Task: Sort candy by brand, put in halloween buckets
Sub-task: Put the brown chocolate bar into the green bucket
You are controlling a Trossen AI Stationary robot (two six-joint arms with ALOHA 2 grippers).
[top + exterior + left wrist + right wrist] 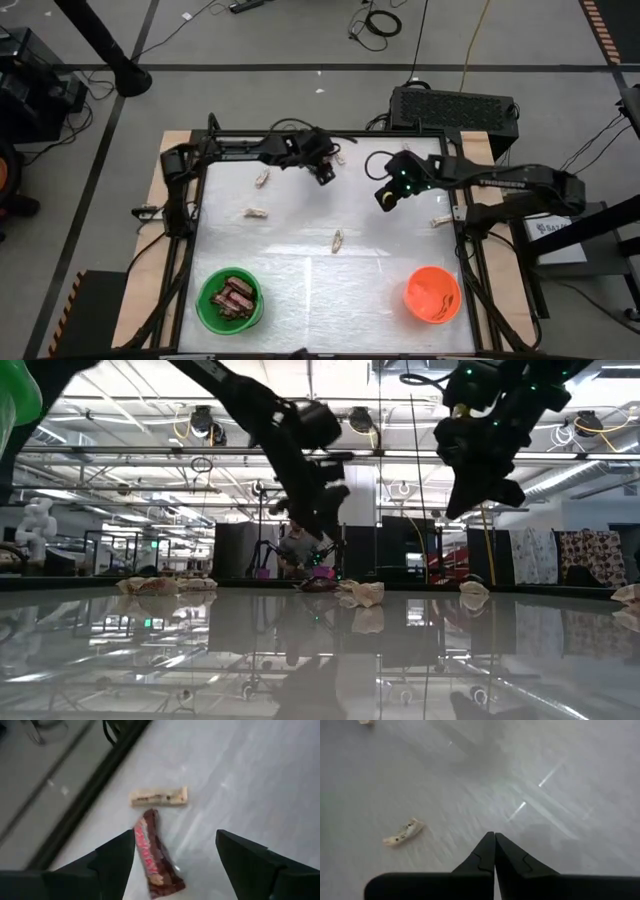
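Left jaws (pixel 175 865) stand wide above a brown bar (pixel 152 857) near the table's far edge, a tan bar (pixel 159 797) just beyond its end; this looks like the reach before a pick; next, lower, close on the brown bar alone, and carry it to the green bucket (pixel 205 310) at the near left corner, which already holds brown bars; right jaws (pixel 494 851) are pressed shut, waiting over the table's far right; the orange bucket (pixel 432 296) sits near right.
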